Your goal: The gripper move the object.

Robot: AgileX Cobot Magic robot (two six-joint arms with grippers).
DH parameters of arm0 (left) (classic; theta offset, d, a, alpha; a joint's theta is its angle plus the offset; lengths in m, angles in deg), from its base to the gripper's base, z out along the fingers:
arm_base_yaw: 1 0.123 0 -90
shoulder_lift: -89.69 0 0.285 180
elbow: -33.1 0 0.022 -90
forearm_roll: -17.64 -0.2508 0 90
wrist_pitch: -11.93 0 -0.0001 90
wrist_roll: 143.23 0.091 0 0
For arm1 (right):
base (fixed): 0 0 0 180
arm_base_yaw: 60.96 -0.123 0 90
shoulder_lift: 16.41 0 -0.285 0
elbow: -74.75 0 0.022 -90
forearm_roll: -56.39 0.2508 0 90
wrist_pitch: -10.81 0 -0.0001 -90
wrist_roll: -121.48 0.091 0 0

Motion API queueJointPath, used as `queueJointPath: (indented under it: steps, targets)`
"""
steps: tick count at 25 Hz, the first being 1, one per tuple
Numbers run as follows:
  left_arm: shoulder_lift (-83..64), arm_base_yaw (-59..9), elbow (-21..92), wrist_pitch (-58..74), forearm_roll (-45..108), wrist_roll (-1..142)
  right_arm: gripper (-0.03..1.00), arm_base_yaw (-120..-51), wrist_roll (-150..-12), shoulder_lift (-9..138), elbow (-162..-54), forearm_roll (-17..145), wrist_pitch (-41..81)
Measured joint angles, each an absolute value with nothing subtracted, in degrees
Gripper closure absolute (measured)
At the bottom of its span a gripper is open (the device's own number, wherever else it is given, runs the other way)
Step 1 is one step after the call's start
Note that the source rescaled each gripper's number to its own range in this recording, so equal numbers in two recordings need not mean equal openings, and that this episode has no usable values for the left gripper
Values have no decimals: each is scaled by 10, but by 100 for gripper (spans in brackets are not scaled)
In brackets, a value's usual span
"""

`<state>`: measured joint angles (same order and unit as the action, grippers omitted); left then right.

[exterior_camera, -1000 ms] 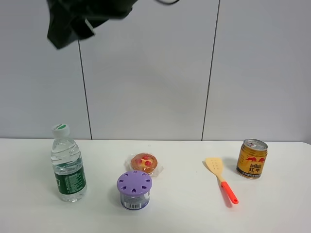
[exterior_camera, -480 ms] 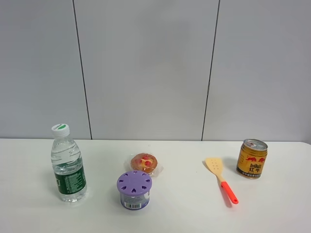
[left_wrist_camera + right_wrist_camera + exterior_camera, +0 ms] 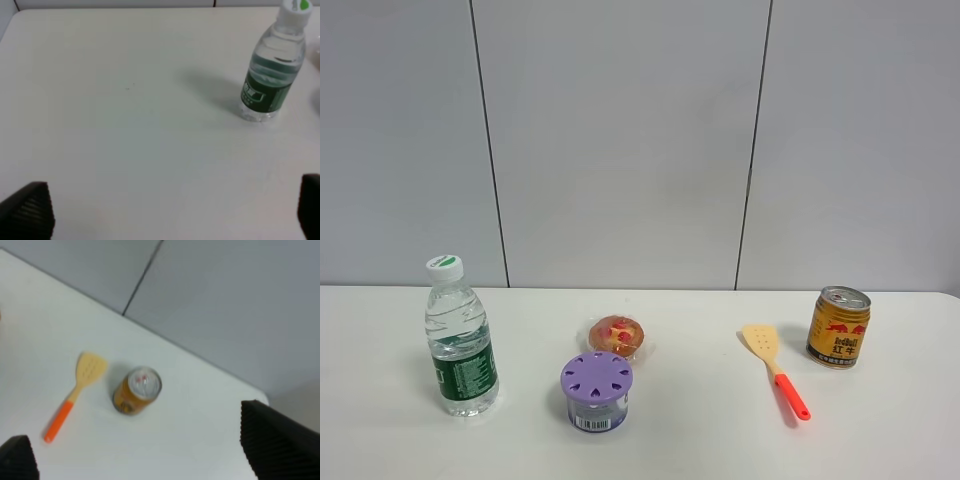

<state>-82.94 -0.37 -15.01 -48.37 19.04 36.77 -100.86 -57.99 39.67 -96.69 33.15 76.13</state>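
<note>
Bottle (image 3: 460,345) recorded upright at the left end of the bench (image 3: 720,450).
The left tool (image 3: 168,212) and the right tool (image 3: 147,450) are seen with jaws spread wide, both well apart from the bottle.

I'm seeing the water bottle (image 3: 460,345) standing upright at the table's (image 3: 700,440) left; purple-lidded jar (image 3: 596,391) sitting just in front of a wrapped pastry (image 3: 617,335); spatula (image 3: 775,370) lying beside the gold can (image 3: 839,327).

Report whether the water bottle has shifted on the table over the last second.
No. The water bottle stands at the same spot, just left of the foot of the dark wall seam and left of the purple-lidded jar.
</note>
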Motion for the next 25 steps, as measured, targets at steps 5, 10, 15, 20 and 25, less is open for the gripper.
queueJointPath:
  steps: [5, 10, 15, 20, 25]
  targets:
    - [-829, -4, -150, -484, 190, 368, 40, -904, -580, 271, -862, 379, 772]
    - [-829, -4, -150, -484, 190, 368, 40, -770, -573, 127, -766, 436, 776]
    - [-829, -4, -150, -484, 190, 368, 40, -691, -540, 29, -698, 472, 790]
    - [-829, -4, -150, -484, 190, 368, 38, -627, -533, -49, -642, 490, 806]
    - [-829, -4, -150, -484, 190, 368, 36, -600, -551, -88, -603, 542, 805]
